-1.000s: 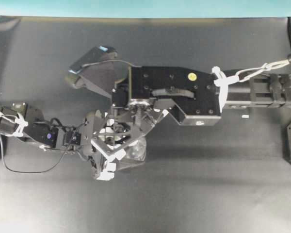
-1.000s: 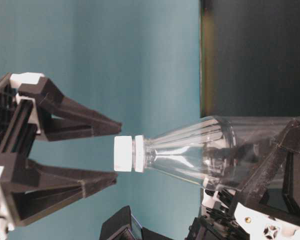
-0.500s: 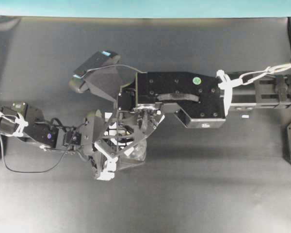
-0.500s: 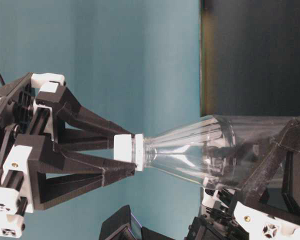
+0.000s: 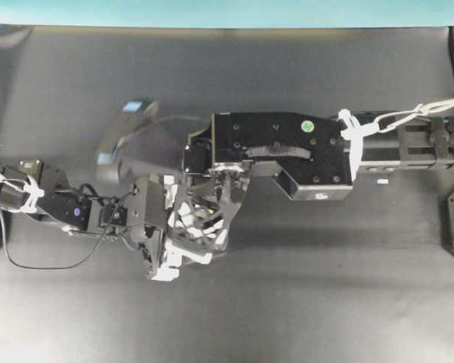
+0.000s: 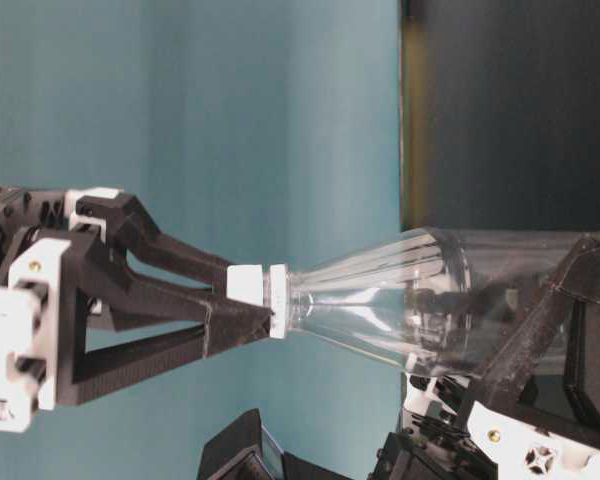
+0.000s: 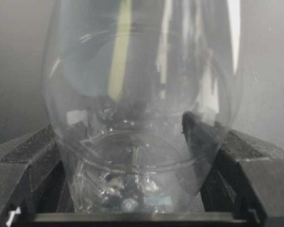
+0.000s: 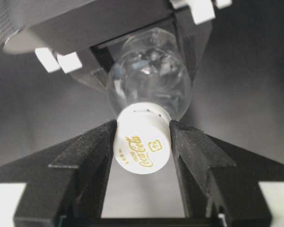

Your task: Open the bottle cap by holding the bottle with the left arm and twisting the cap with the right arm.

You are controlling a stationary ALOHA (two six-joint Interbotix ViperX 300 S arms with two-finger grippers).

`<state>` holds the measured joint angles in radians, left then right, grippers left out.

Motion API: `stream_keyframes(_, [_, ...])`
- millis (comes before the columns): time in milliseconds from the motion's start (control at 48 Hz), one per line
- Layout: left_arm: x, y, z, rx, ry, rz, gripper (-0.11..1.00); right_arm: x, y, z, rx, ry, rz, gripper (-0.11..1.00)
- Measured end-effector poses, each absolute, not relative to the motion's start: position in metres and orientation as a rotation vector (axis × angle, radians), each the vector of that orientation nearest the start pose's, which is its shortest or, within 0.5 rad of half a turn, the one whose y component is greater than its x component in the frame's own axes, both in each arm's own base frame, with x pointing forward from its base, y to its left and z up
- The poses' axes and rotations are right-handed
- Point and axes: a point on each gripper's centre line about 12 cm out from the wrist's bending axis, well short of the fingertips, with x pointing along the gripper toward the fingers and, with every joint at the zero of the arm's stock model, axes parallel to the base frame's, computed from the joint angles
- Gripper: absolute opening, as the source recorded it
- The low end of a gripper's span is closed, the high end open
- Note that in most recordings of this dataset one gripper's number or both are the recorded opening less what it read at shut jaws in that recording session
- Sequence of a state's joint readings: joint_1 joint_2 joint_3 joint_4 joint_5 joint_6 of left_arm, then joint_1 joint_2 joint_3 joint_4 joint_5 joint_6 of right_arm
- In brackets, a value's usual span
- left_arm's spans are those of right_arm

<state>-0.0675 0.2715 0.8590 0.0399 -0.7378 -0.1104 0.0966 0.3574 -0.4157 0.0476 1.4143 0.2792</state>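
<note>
Right, from the right wrist view I see the right gripper closed onto the bottle cap, one black finger pressed against each side of the white cap, whose gold lettering faces the camera. The table-level view agrees: the two finger tips meet the cap from the left, with the neck of the bottle running off to the right.

The left gripper holds the bottle around its round lower body. Its jaws stand wide, and both fingers lie against the clear plastic, so the wide opening is a grip on a wide thing.

Overhead, I see the right arm reaching in from the right and the left arm from the left, meeting left of centre on the black table. There the bottle is mostly hidden under the grippers. A tiny white scrap lies on the table just below the right arm.
</note>
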Motion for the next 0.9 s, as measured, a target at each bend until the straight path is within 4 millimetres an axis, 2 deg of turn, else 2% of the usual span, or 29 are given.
stream_keyframes(417, [0.373,-0.029,0.083,-0.071,0.412,-0.078,0.8,0.479,0.062,0.289,-0.269,1.338,0.313,0.36])
stream_keyframes(896, [0.375,-0.03,0.084,-0.069,0.412,-0.08,0.8,0.469,0.064,0.289,-0.555,1.299,0.543,0.36])
